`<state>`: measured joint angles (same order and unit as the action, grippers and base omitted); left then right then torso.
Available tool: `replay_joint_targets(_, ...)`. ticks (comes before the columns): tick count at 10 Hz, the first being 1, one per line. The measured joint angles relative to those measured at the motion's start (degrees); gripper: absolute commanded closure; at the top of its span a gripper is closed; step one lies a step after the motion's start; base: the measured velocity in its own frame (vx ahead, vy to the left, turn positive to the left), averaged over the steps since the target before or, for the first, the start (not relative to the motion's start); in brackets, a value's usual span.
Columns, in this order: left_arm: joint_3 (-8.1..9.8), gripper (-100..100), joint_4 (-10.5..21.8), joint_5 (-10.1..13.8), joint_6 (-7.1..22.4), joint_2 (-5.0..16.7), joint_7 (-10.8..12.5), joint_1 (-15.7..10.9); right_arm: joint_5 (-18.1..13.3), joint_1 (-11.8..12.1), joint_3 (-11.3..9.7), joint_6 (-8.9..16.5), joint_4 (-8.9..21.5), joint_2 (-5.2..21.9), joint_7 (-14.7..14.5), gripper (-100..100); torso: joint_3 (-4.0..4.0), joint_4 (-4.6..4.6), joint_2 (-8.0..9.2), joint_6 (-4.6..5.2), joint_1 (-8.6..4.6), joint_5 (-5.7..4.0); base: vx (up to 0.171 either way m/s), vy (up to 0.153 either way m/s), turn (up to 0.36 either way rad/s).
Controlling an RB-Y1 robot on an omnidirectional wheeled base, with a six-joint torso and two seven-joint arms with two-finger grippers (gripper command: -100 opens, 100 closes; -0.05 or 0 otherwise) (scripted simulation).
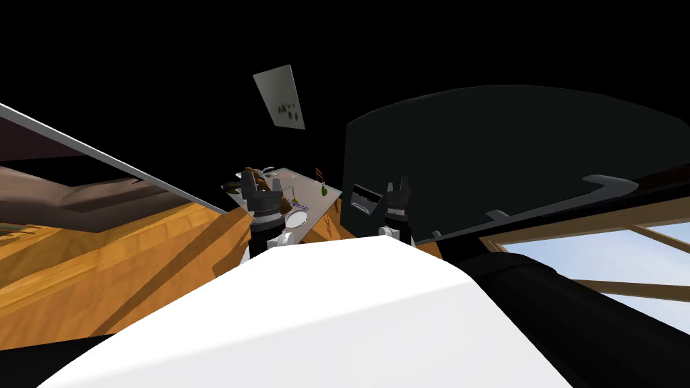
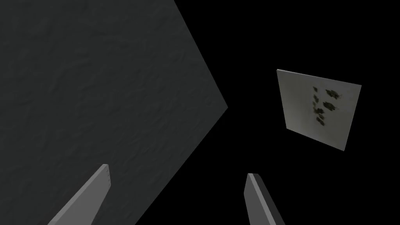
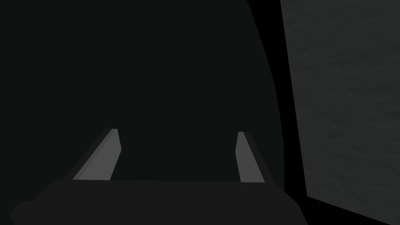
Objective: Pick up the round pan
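A grey table (image 1: 306,183) on the wooden floor (image 1: 101,269) bears a round white dish (image 1: 296,217) and a small green item (image 1: 324,191).

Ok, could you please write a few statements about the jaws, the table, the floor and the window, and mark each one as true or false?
1. The left jaws are open. True.
2. The right jaws are shut on a pan. False: they are open, with nothing between them.
3. The table stands on a wooden floor. True.
4. The window is on the robot's left. False: it is on the robot's right.
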<state>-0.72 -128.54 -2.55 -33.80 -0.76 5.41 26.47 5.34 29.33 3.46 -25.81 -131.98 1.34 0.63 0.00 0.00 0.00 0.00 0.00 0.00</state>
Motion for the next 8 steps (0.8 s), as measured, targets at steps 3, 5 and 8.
replay_joint_targets(3,0.67,-100,2.2,2.6,2.1,4.0,-0.6,-0.5,0.0,0.0,0.0,0.0,0.0,0.0,0.0,0,0.1,0.04,0.18,0.0,0.12,0.03,-0.05,0.024,-0.063)
replay_joint_targets(5,0.74,-100,4.3,4.8,3.7,5.8,-1.4,-0.4,0.0,0.0,0.0,0.0,0.0,0.0,0.0,0,0.12,0.05,0.21,0.01,0.12,0.03,-0.057,0.029,-0.087)
replay_joint_targets(8,1.38,-100,8.7,9.1,7.7,8.0,-3.0,-1.5,0.0,0.0,0.0,0.0,0.0,0.0,0.0,0,0.13,0.05,0.23,0.01,0.14,0.03,-0.064,0.031,-0.114)
